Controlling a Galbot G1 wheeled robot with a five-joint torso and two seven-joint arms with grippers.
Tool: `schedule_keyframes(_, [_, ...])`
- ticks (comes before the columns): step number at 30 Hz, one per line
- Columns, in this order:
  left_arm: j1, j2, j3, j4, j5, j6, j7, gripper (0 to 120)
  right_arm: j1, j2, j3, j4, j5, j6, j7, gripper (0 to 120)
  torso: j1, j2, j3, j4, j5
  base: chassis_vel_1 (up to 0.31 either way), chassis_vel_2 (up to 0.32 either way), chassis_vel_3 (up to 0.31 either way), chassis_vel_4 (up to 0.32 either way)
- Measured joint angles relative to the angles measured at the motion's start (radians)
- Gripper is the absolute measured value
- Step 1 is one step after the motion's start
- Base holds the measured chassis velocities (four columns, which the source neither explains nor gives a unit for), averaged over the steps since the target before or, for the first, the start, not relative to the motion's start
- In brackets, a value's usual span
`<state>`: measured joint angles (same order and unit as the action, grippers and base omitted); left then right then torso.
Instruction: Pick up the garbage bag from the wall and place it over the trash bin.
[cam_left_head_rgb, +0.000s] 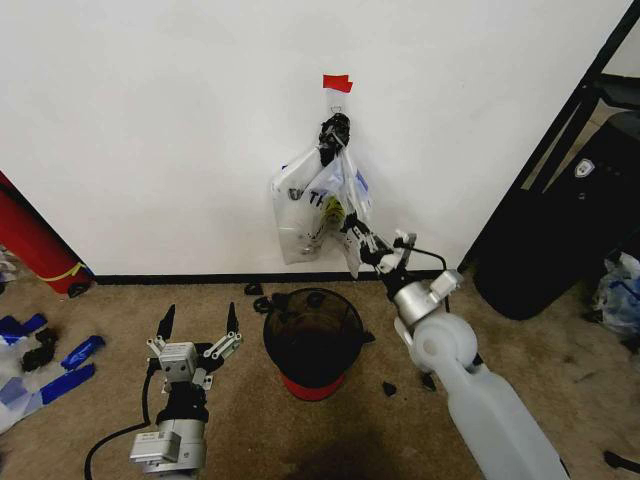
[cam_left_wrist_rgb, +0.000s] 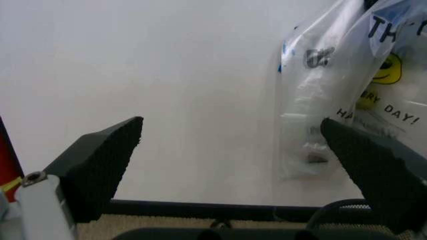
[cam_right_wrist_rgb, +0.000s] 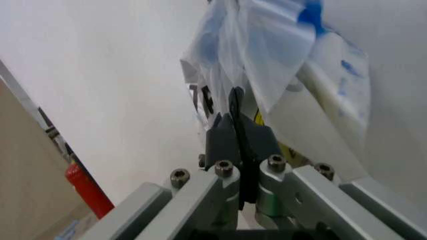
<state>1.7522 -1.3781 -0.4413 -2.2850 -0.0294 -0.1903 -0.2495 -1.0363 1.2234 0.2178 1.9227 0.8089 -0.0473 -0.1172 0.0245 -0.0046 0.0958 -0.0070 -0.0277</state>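
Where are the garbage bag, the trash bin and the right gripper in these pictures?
garbage bag (cam_left_head_rgb: 300, 215): head view, on its clear lower-left panel.
trash bin (cam_left_head_rgb: 345, 352): head view, on its black right wall.
right gripper (cam_right_wrist_rgb: 239, 131): right wrist view, between the fingertips shut on the bag's plastic.

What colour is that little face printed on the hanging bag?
Yellow, on the garbage bag; the left wrist view shows it best.

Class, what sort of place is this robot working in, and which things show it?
Probably an indoor test room: a plain white painted wall, brown carpet strewn with blue tape scraps, and a small round black trash bin set below a hanging clear plastic garbage bag.
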Motion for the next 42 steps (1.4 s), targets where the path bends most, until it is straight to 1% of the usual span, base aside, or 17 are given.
schedule_keyframes(3, [-0.002, 0.001, 0.007, 0.002, -0.001, 0.000, 0.000, 100, -0.059, -0.018, 0.013, 0.037, -0.058, 0.023, -0.012, 0, 0.000, 0.000, 0.000, 0.0000, 0.0000, 0.000, 0.000, 0.000, 0.000])
schedule_keyframes(7, [-0.003, 0.001, 0.011, 0.002, -0.001, 0.001, -0.001, 100, -0.096, -0.027, 0.020, 0.054, -0.093, 0.037, -0.023, 0, 0.000, 0.000, 0.000, 0.0001, 0.0000, 0.000, 0.000, 0.000, 0.000])
schedule_keyframes(8, [-0.004, 0.002, 0.012, 0.002, -0.001, 0.001, -0.001, 100, -0.125, -0.030, 0.028, 0.066, -0.117, 0.048, -0.030, 0, 0.000, 0.000, 0.000, -0.0001, -0.0001, 0.000, 0.000, 0.000, 0.000])
schedule_keyframes(10, [-0.005, 0.003, 0.013, 0.002, -0.001, 0.001, -0.001, 100, -0.137, -0.031, 0.031, 0.071, -0.126, 0.052, -0.032, 0, 0.000, 0.000, 0.000, -0.0001, 0.0000, 0.000, 0.000, 0.000, 0.000])
schedule_keyframes(15, [-0.008, 0.007, 0.018, 0.002, -0.006, 0.001, -0.001, 100, -0.266, -0.024, 0.064, 0.126, -0.177, 0.092, -0.034, 0, 0.000, 0.000, 0.000, 0.0000, -0.0001, 0.000, 0.000, 0.000, 0.000])
schedule_keyframes(16, [-0.008, 0.007, 0.018, 0.002, -0.006, 0.001, -0.001, 100, -0.266, -0.024, 0.064, 0.126, -0.177, 0.092, -0.034, 0, 0.000, 0.000, 0.000, 0.0000, -0.0001, 0.000, 0.000, 0.000, 0.000])
schedule_keyframes(19, [-0.013, 0.009, 0.019, 0.002, -0.013, 0.002, -0.002, 100, -0.348, -0.012, 0.075, 0.144, -0.218, 0.128, -0.037, 0, 0.000, 0.000, 0.000, 0.0000, 0.0000, 0.000, 0.000, 0.000, 0.000])
schedule_keyframes(23, [-0.016, 0.011, 0.020, 0.003, -0.016, 0.003, -0.003, 100, -0.375, -0.001, 0.085, 0.149, -0.241, 0.145, -0.037, 0, 0.000, 0.000, 0.000, -0.0001, -0.0001, 0.000, 0.000, 0.000, 0.000])
schedule_keyframes(24, [-0.018, 0.011, 0.025, 0.003, -0.017, 0.004, -0.004, 100, -0.397, 0.010, 0.099, 0.150, -0.284, 0.168, -0.039, 0, 0.000, 0.000, 0.000, 0.0004, -0.0001, 0.000, 0.000, 0.000, 0.000])
schedule_keyframes(26, [-0.023, 0.012, 0.033, 0.004, -0.018, 0.007, -0.005, 100, -0.437, 0.031, 0.125, 0.150, -0.351, 0.215, -0.045, 0, 0.000, 0.000, 0.000, 0.0001, 0.0000, 0.000, 0.000, 0.000, 0.000])
schedule_keyframes(30, [-0.032, 0.013, 0.043, 0.013, -0.019, 0.009, -0.005, 100, -0.476, 0.046, 0.153, 0.150, -0.406, 0.255, -0.052, 0, 0.000, 0.000, 0.000, 0.0000, -0.0001, 0.000, 0.000, 0.000, 0.000])
schedule_keyframes(32, [-0.034, 0.014, 0.046, 0.017, -0.019, 0.010, -0.005, 100, -0.487, 0.050, 0.158, 0.150, -0.417, 0.264, -0.052, 0, 0.000, 0.000, 0.000, 0.0000, 0.0000, 0.000, 0.000, 0.000, 0.000])
schedule_keyframes(39, [-0.044, 0.020, 0.055, 0.027, -0.022, 0.013, -0.007, 100, -0.579, 0.071, 0.178, 0.137, -0.489, 0.351, -0.060, 0, 0.000, 0.000, 0.000, -0.0001, 0.0000, 0.000, 0.000, 0.000, 0.000])
schedule_keyframes(42, [-0.045, 0.022, 0.054, 0.028, -0.025, 0.014, -0.007, 100, -0.595, 0.079, 0.179, 0.131, -0.503, 0.370, -0.061, 0, 0.000, 0.000, 0.000, 0.0000, -0.0001, 0.000, 0.000, 0.000, 0.000])
